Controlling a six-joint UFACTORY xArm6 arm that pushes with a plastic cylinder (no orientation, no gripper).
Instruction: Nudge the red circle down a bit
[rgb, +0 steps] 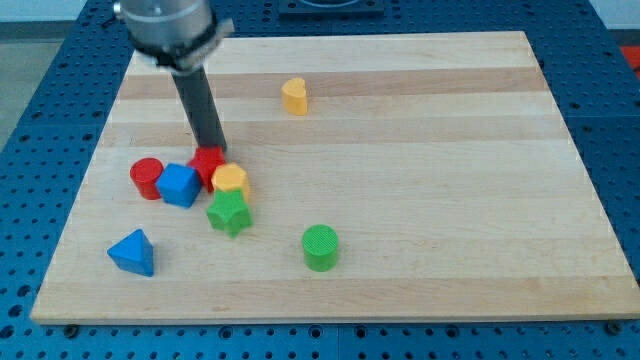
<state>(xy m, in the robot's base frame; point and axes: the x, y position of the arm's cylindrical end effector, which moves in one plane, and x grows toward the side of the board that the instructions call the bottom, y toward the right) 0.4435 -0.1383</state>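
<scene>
The red circle (146, 177) stands at the left of the wooden board (400, 120), at the left end of a tight cluster. A blue block (179, 185) touches its right side. Then come a red block (208, 163), a yellow block (230, 180) and a green star (229, 212) below them. My tip (214, 150) rests at the top edge of the red block, about 65 px right of the red circle and slightly above it. The rod slants up to the view's top left.
A blue triangle (133, 251) lies at the lower left. A green cylinder (321, 247) stands at the lower middle. A yellow heart-like block (294, 96) sits near the top middle. The board's left edge is close to the cluster.
</scene>
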